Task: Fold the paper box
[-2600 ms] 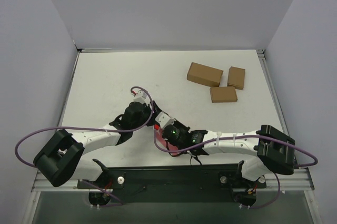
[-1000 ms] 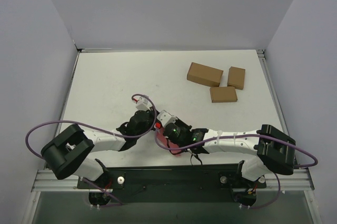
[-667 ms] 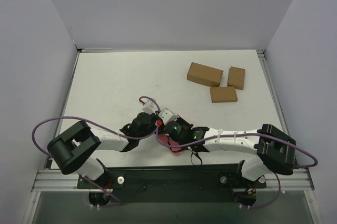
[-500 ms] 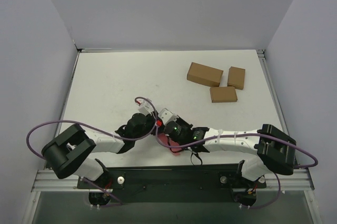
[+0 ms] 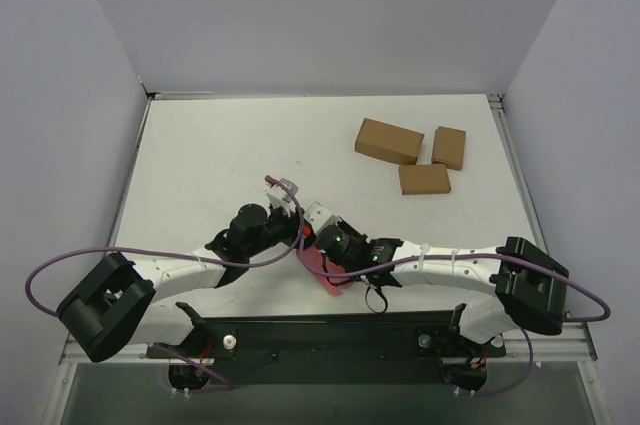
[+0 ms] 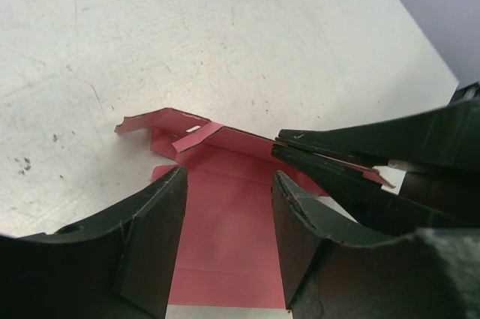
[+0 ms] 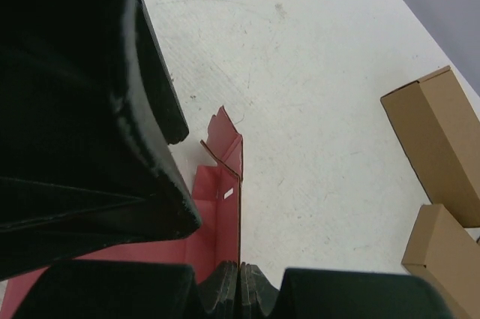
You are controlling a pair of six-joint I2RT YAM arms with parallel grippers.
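L pincer [image 6: 229,180] & R pincer [image 7: 240,270] crowd paper box [image 6: 225,236] — brown boxes [image 5: 388,141] block far R; table [image 5: 200,155] free L.

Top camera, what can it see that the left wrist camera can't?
Only the top camera shows both whole arms and all three brown boxes. Only the left wrist camera shows the paper box up close. It has a raised wall and a notched flap, the right gripper is pinching that wall, and the left gripper is open over the sheet. Both show some pink paper, the white table and at least one brown box.
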